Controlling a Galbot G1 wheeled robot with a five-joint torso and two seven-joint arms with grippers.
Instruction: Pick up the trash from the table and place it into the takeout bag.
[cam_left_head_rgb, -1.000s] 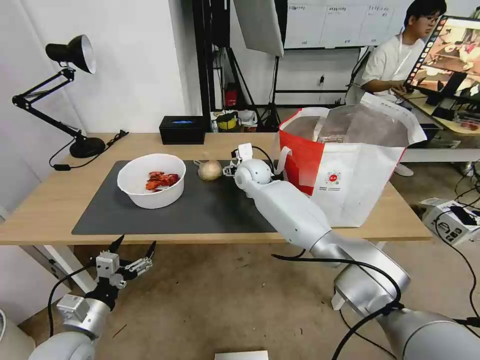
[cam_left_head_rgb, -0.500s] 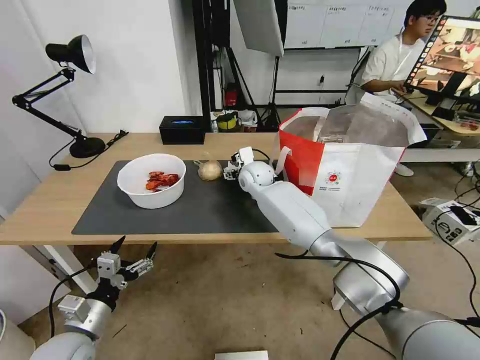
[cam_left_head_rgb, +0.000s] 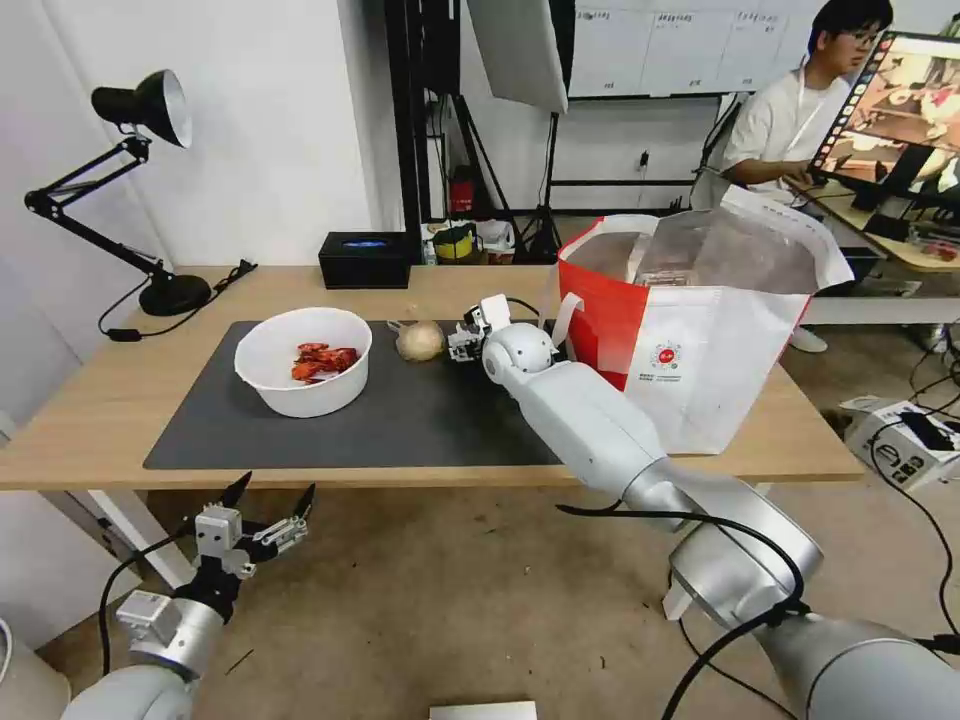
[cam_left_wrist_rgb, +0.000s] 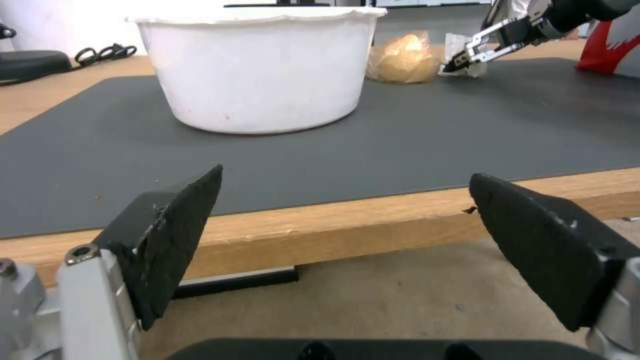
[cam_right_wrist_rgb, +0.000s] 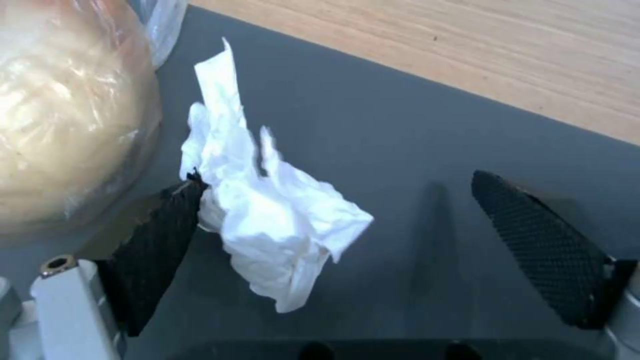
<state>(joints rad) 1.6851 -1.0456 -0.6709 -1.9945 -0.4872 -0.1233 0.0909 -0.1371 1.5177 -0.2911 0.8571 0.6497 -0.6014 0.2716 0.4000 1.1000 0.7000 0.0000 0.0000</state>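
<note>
The right hand (cam_right_wrist_rgb: 333, 220) was down on the grey mat (cam_left_head_rgb: 420, 420) of the worktop (cam_left_head_rgb: 90, 410), between the takeout bag (cam_left_head_rgb: 700, 350) and the small clear bag with its beige lump (cam_left_head_rgb: 420, 341). Its fingers were spread wide, and the crumpled tissue (cam_right_wrist_rgb: 267, 210) lay between them on the mat, against one finger (cam_right_wrist_rgb: 160, 235) and well clear of the other (nothing was gripped). The lump sat just beside that near finger, close to the tissue. In the left wrist view the right hand's tips (cam_left_wrist_rgb: 480, 47) pointed down at the mat right next to the lump. The white bowl (cam_left_head_rgb: 303, 360) with red shell scraps (cam_left_head_rgb: 322, 360) stood on the mat farther to the robot's left, apart from the lump. The takeout bag stood upright at the right end of the worktop, its mouth open and its foil lining showing. The left hand (cam_left_head_rgb: 268, 497) was held just in front of the worktop's front edge, at about the height of its top, over the floor, fingers wide apart and holding nothing. A black box (cam_left_head_rgb: 365, 258) and a desk lamp (cam_left_head_rgb: 140, 110) stood along the back of the worktop.
</note>
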